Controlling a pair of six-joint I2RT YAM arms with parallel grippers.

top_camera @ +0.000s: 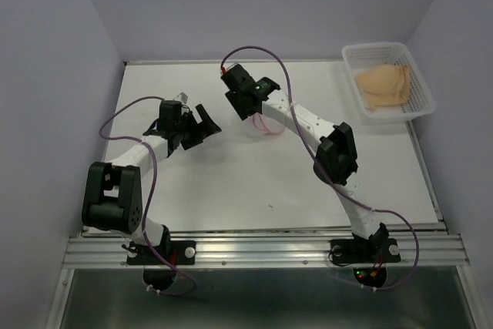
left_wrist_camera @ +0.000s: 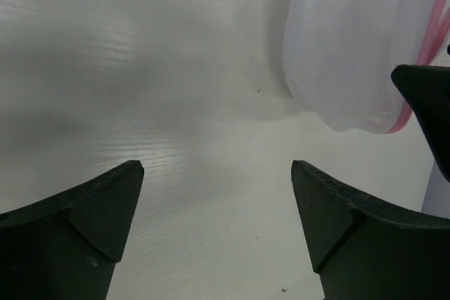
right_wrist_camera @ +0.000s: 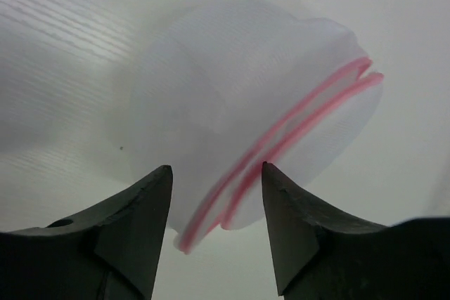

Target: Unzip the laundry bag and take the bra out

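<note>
- Laundry bag [right_wrist_camera: 232, 103]: white translucent mesh dome with two pink zipper lines running side by side, lying mid-table toward the far edge.
- Top view shows only a sliver of it [top_camera: 266, 127] under the right arm [top_camera: 308, 122]; the right wrist view shows it nearly whole.
- Right gripper [right_wrist_camera: 214, 170]: fingers apart, with the pink rim in the gap; contact cannot be told.
- Left gripper [left_wrist_camera: 216, 166]: fingers wide apart over the bare table [top_camera: 231, 182], just left of the bag, holding nothing.
- Bra [top_camera: 383, 85]: tan and cupped, inside the white plastic basket [top_camera: 420, 105] at the far right corner.
</note>
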